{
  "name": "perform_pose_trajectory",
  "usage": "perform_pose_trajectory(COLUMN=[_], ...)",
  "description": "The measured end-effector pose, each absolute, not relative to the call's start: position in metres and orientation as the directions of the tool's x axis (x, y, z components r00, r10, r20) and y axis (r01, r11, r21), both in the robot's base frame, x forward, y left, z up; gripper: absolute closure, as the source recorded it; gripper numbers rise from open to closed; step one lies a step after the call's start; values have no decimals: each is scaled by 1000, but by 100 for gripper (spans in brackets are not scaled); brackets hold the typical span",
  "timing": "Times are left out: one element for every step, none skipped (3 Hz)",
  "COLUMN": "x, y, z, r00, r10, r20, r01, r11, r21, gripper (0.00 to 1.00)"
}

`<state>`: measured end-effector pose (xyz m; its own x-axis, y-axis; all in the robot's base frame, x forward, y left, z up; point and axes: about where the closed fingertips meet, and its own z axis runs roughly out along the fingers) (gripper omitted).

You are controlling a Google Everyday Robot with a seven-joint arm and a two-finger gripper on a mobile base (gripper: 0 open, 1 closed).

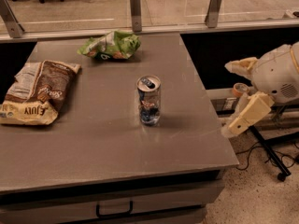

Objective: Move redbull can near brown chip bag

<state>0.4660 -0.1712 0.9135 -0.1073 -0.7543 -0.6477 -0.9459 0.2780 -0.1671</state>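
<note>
The redbull can stands upright near the middle of the grey table, silver pull-tab top up. The brown chip bag, brown and cream-yellow with white lettering, lies flat at the table's left edge, well apart from the can. My gripper is off the table's right edge, to the right of the can and at about its height. Its two cream fingers stand apart, open and empty.
A crumpled green chip bag lies at the table's back, behind the can. A railing with metal posts runs behind the table. A drawer handle shows in the table's front. Cables and a black stand are on the floor at right.
</note>
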Motion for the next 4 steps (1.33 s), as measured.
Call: perform_pose_trajectory(x=[471, 471, 470, 470], y=[-135, -100, -92, -90], z=[900, 900, 905, 905], r00=[-61, -57, -56, -55], r10=[-599, -452, -422, -422], r20=[-799, -890, -905, -905], r01=[-960, -970, -972, -973], r11=[255, 237, 229, 226], r21=[-118, -58, -47, -47], gripper=[0, 0, 0, 0])
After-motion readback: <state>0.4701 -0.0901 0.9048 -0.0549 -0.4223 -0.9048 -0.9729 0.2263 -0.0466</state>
